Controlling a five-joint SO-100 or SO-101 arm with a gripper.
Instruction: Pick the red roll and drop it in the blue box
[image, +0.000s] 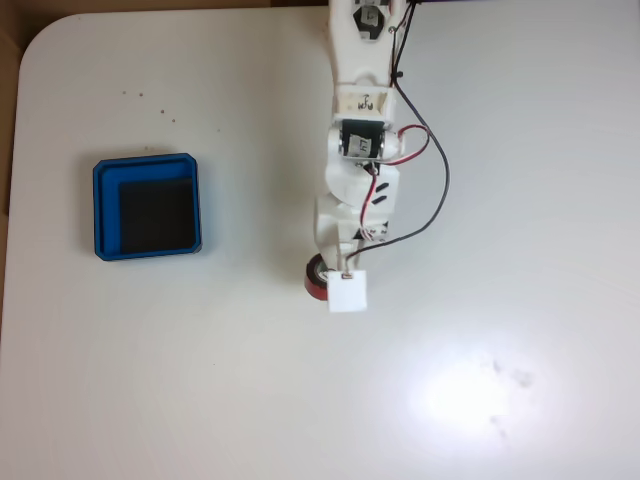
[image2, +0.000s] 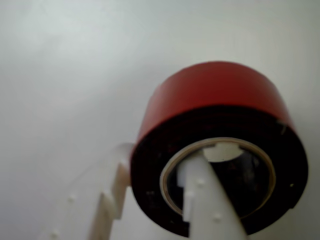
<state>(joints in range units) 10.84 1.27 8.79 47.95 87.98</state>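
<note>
Plainly, the red roll (image2: 218, 145) was seen in the wrist view as a smooth ring with a glossy red side, a dark top face and a pale core. The gripper (image2: 165, 200), of matte white plastic, was parted around the ring's wall: one finger (image2: 207, 200) sat inside the hollow core, the other against the outside at eight o'clock. In the fixed view the roll lay under the gripper's tip, with the blue box (image: 147, 206), rounded and black-floored, well apart at ten o'clock.
</note>
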